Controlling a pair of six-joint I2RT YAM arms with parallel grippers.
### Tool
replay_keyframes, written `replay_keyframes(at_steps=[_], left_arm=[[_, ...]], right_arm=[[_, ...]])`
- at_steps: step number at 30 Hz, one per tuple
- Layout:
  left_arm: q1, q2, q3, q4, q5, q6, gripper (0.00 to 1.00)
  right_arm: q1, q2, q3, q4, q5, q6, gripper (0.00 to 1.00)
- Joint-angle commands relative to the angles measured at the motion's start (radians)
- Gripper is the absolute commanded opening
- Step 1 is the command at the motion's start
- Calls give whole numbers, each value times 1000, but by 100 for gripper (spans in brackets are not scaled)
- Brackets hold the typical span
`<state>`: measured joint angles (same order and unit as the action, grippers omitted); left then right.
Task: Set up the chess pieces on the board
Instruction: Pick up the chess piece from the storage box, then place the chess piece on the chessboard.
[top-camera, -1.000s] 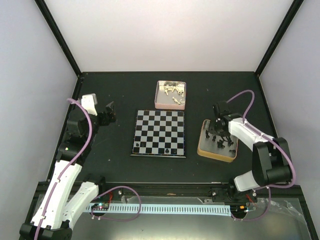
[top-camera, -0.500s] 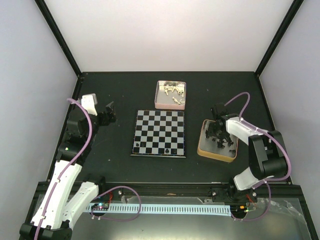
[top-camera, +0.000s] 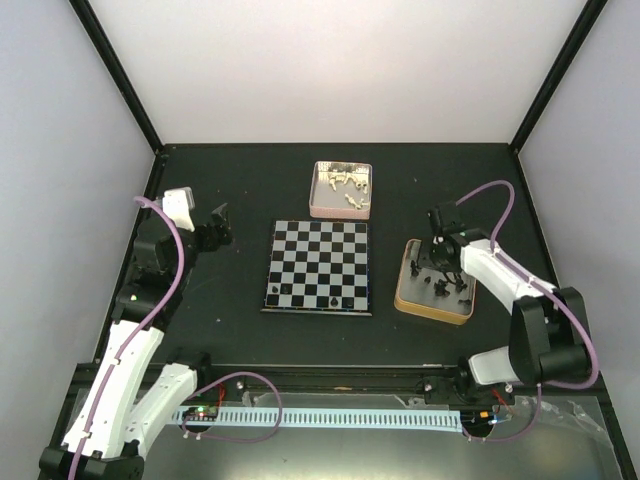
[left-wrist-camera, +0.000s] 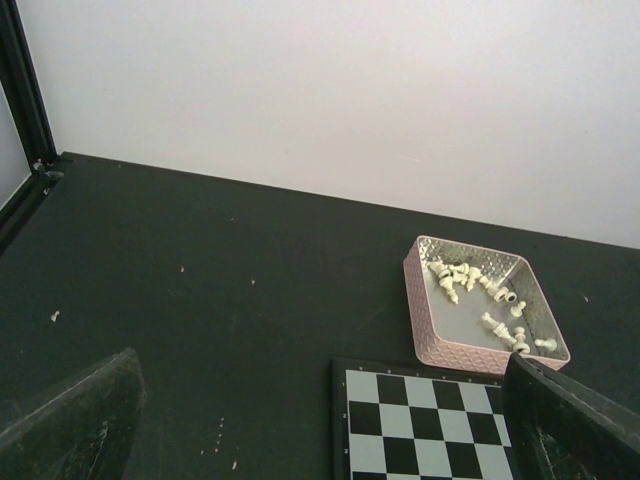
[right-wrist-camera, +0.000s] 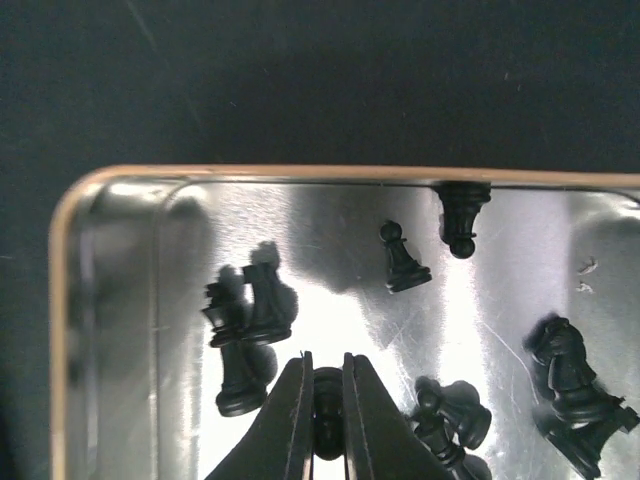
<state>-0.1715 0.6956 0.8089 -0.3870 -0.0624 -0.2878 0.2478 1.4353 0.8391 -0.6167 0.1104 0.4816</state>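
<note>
The board (top-camera: 319, 267) lies mid-table with a few black pieces (top-camera: 332, 300) on its two nearest rows; its corner shows in the left wrist view (left-wrist-camera: 420, 425). White pieces (left-wrist-camera: 478, 295) lie in a pink tin (top-camera: 341, 189). Black pieces (right-wrist-camera: 250, 310) lie in a tan-rimmed tin (top-camera: 433, 282). My right gripper (right-wrist-camera: 326, 395) is over that tin, shut on a black piece (right-wrist-camera: 327, 405) held between its fingers (right-wrist-camera: 290, 410). My left gripper (top-camera: 217, 226) hovers left of the board, open and empty; its fingers (left-wrist-camera: 70, 420) frame the wrist view.
The pink tin (left-wrist-camera: 485, 312) stands just beyond the board's far edge. The tan tin's rim (right-wrist-camera: 300, 173) runs across the right wrist view. Black frame posts and white walls close in the table; the left wall post (left-wrist-camera: 25, 90) is close by.
The right gripper has shifted slightly within the tan tin and lifted a little. The left arm has not moved.
</note>
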Motion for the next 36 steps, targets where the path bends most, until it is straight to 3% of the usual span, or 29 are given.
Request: replay_keyframes(at_steps=[1, 5, 10, 14, 20, 26, 36], left_arm=[[7, -3, -4, 32, 9, 7, 99], [7, -1, -4, 32, 12, 6, 99], [9, -2, -4, 33, 14, 6, 99], [8, -1, -4, 32, 14, 6, 99], [9, -6, -4, 30, 13, 8, 99], [8, -8, -4, 31, 10, 8, 99], [9, -8, -5, 31, 10, 8, 99]], right_arm=[[24, -82, 42, -24, -16, 24, 1], [107, -105, 89, -50, -56, 54, 1], [308, -59, 170, -38, -89, 122, 2], [496, 64, 265, -10, -109, 165, 2], [682, 291, 464, -27, -92, 166, 2], [774, 470, 641, -112, -30, 149, 2], [814, 602, 718, -141, -32, 140, 2]])
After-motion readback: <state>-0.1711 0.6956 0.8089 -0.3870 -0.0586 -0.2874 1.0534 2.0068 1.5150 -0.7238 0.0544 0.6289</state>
